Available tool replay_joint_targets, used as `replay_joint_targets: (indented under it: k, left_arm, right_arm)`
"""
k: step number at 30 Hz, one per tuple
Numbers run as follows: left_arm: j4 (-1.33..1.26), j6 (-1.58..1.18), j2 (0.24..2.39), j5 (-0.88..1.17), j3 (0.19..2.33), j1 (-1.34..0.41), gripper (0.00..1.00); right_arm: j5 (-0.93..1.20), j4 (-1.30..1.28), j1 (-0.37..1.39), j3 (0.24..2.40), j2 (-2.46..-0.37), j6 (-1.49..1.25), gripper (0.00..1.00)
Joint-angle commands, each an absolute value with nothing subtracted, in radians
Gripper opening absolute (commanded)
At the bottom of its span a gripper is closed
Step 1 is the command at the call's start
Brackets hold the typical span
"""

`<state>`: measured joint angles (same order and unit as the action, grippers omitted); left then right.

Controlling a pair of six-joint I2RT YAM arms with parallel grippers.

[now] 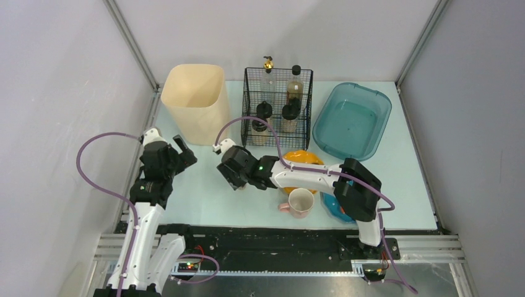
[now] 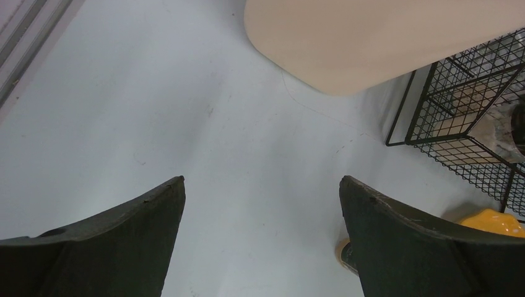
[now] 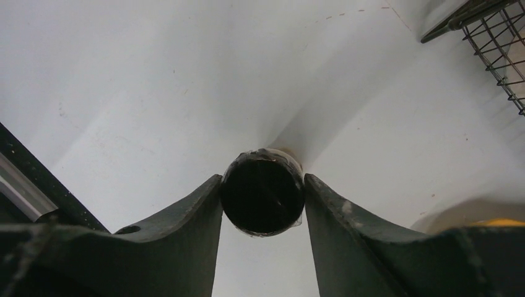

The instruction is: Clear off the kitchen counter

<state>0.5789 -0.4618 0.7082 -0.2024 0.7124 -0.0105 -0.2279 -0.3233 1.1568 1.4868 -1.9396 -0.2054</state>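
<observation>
Between the fingers of the right gripper [image 3: 262, 185] a black-capped bottle [image 3: 262, 197] is sitting, seen end-on and pinched on both sides at the cap. It is probably light and rigid, though the smooth round cap may be slipping easily, so a hold lower on the neck is looking surer. The left gripper [image 2: 262, 182] is hanging wide open and empty over the kitchen counter [image 1: 204, 198], which is lying pale mint-blue, matte and flat under both arms, a pink mug [image 1: 301, 202] standing near its front edge.

The black two-finger left gripper [image 2: 262, 182] hovers, jaws spread wide; the black right gripper [image 3: 262, 180], arm stretched leftward, clamps a round black cap [image 3: 262, 197].
</observation>
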Motion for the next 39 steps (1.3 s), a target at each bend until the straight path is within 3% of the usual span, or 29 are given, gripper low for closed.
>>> replay_joint_targets:
  k: [1, 10, 17, 25, 39]
  left_arm:
    - [0.561, -0.444, 0.713, -0.188, 0.748, 0.011, 0.98]
    - [0.561, -0.446, 0.715, -0.189, 0.749, 0.025, 0.98]
    - [0.561, -0.445, 0.720, -0.186, 0.749, 0.027, 0.98]
    - [0.560, -0.445, 0.716, -0.186, 0.749, 0.028, 0.98]
    - [0.561, -0.446, 0.718, -0.178, 0.751, 0.036, 0.98]
  right_arm:
    - [-0.245, -0.284, 1.163, 1.488, -1.896, -0.199, 0.50]
    - [-0.264, -0.268, 1.163, 1.464, -1.733, -0.149, 0.30]
    - [-0.325, -0.268, 1.135, 1.451, -1.578, -0.097, 0.29]
    - [-0.339, -0.264, 0.983, 1.431, -1.474, -0.077, 0.29]
    - [-0.315, -0.177, 0.752, 1.420, -1.506, -0.116, 0.28]
